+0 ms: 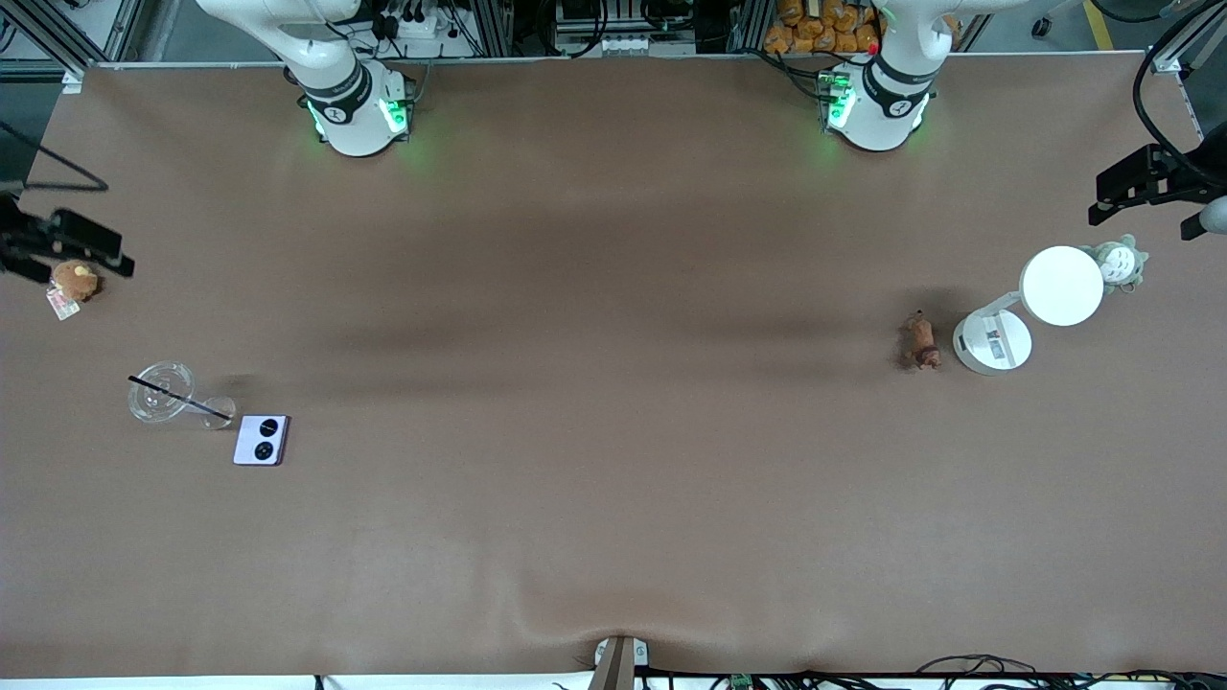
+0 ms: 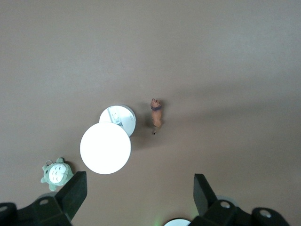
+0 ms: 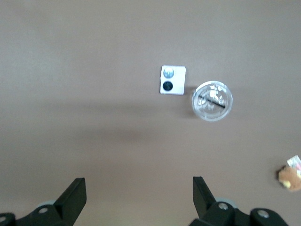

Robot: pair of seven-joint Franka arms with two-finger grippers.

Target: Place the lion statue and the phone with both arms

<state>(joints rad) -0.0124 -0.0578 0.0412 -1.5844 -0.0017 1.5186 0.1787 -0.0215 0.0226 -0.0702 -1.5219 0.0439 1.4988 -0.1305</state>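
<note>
I have the brown table [image 1: 613,479] bare across its middle, with everything pushed to the two ends. At the left arm's end stands a white lamp [image 1: 1026,311], a grey plush [image 1: 1119,261] near its round head. Just beside the lamp's base, toward the table's middle, lies the lion statue [image 1: 922,341], its long axis running toward and away from the front camera. The left gripper [image 2: 138,200] hovers high over that end, fingers wide apart; it is clearly the nearer arm. At the right arm's end the phone [image 1: 261,440] lies flat beside a clear cup [image 1: 163,392]. The right gripper [image 3: 138,200] hangs above there, likewise spread and empty.
</note>
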